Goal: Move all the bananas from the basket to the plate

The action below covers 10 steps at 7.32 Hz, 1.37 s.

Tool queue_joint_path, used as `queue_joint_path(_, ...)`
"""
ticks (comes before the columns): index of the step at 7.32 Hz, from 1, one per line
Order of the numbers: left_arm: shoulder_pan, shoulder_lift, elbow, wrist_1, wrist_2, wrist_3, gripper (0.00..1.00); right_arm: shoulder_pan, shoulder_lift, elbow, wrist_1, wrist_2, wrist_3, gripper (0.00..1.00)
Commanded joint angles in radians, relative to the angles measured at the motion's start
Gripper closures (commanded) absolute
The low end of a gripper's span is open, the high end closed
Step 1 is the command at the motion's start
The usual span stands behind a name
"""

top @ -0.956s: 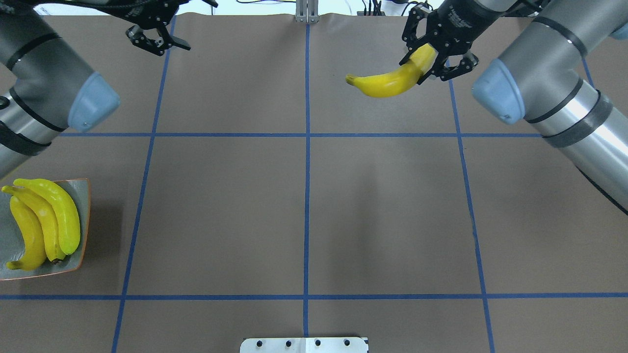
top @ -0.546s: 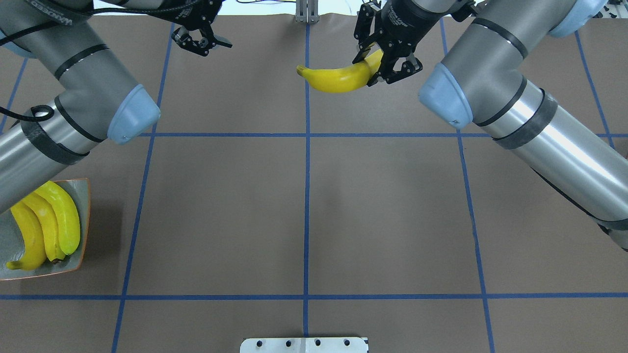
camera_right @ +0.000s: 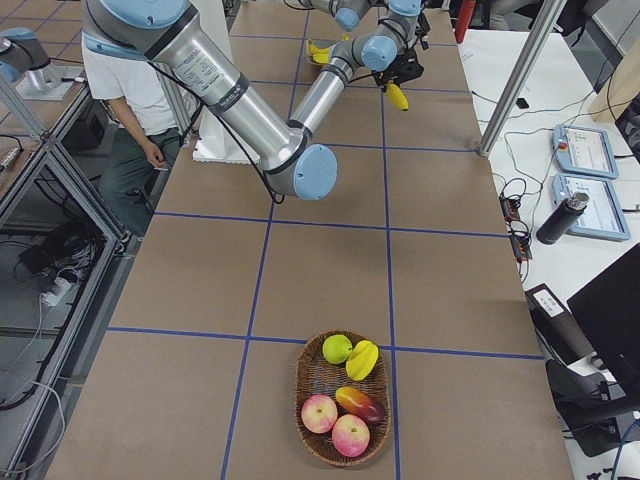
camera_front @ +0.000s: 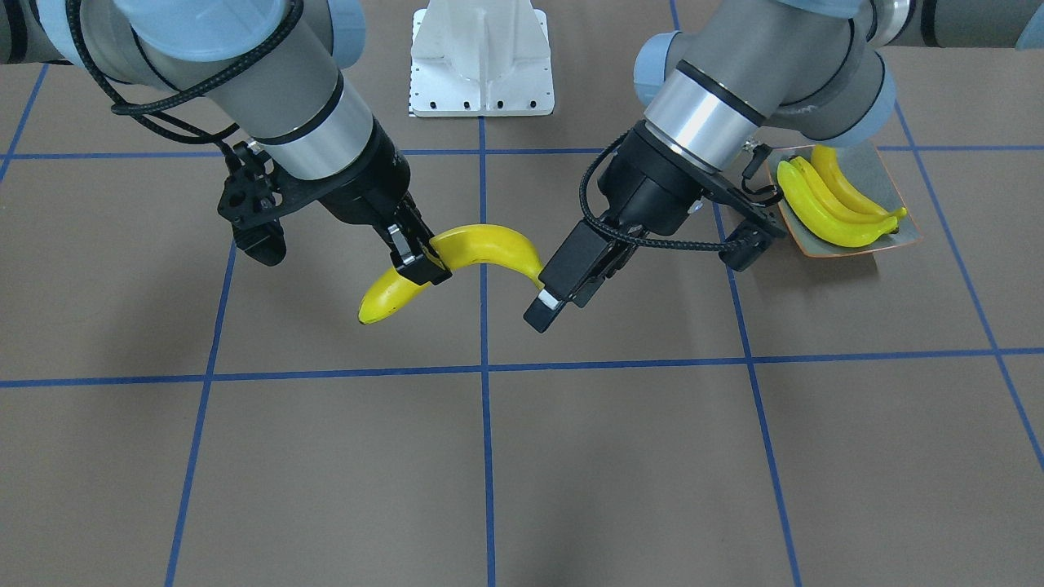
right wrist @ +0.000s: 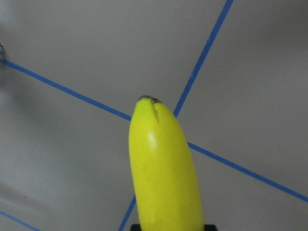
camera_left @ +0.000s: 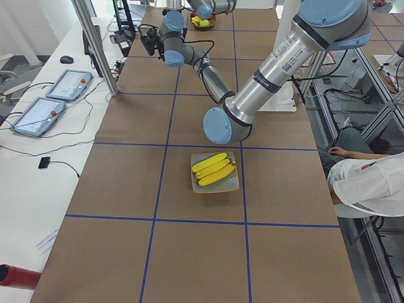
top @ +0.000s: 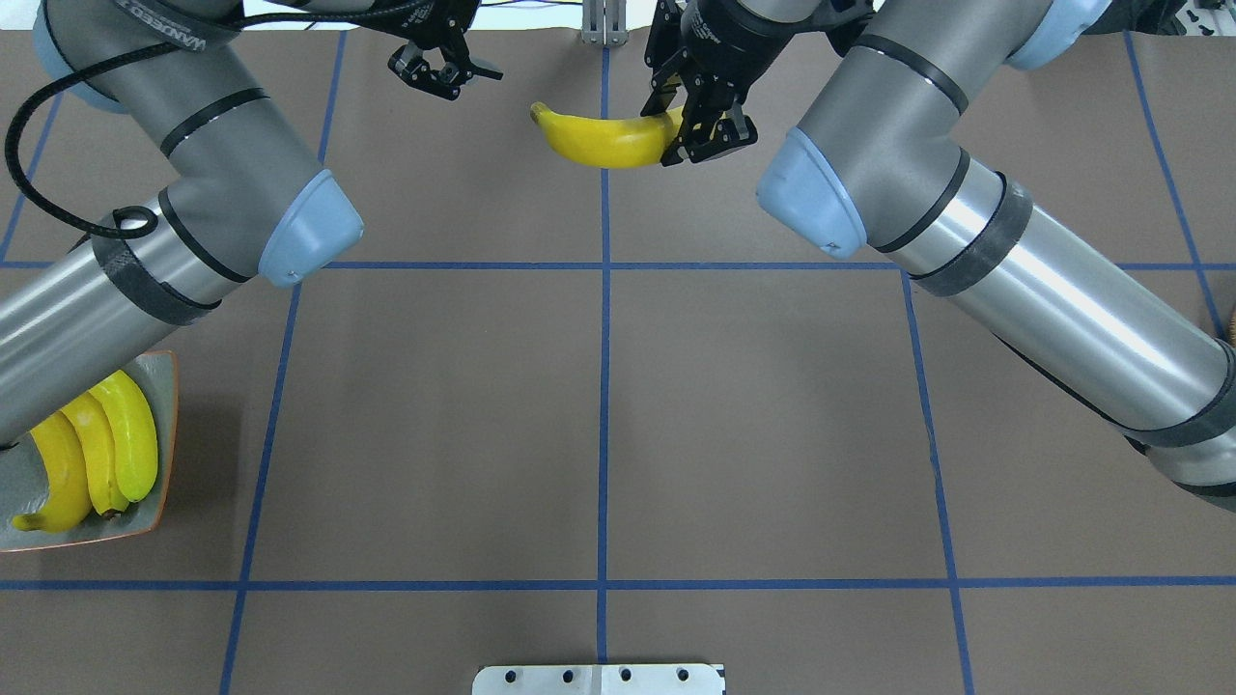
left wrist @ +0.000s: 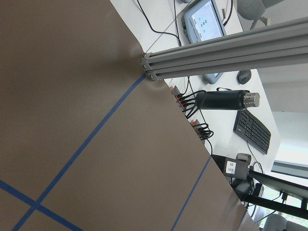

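Observation:
A yellow banana hangs above the table's far middle, with my right gripper shut on its middle. The front view shows the same banana in that gripper. It fills the right wrist view as banana. My left gripper is open and holds nothing, a short way from the banana's stem end. In the front view, this gripper is right beside that end. The plate holds three bananas. The basket stands at the table's far right end.
The basket holds apples, a green fruit and other fruit, and I see no banana in it. A white mount sits at the robot's base. A metal post rises at the table edge. People are beside the table.
My right gripper has carried the banana leftward toward the table's centre line. My left gripper has moved rightward to meet it. The bananas on the plate have not moved.

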Motion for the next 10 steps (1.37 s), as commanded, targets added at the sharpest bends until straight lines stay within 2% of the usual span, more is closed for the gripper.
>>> queue_joint_path(1, 0.005, -0.004, 0.002, -0.001, 0.010, -0.006, 0.00, 0.003, 0.004, -0.008, 0.048, 0.000, 0.059, 1.00)
queue_joint_path(4, 0.003, -0.004, 0.006, -0.010, 0.012, -0.009, 0.00, 0.006, 0.006, -0.008, 0.120, 0.000, 0.140, 1.00)
queue_joint_path(8, -0.020, 0.003, -0.006, -0.005, 0.009, 0.001, 0.01, 0.081, -0.014, -0.012, 0.124, 0.003, 0.155, 1.00)
queue_joint_path(10, -0.017, 0.000, -0.006, 0.002, 0.009, -0.011, 0.00, 0.081, -0.010, -0.015, 0.131, 0.002, 0.202, 1.00)
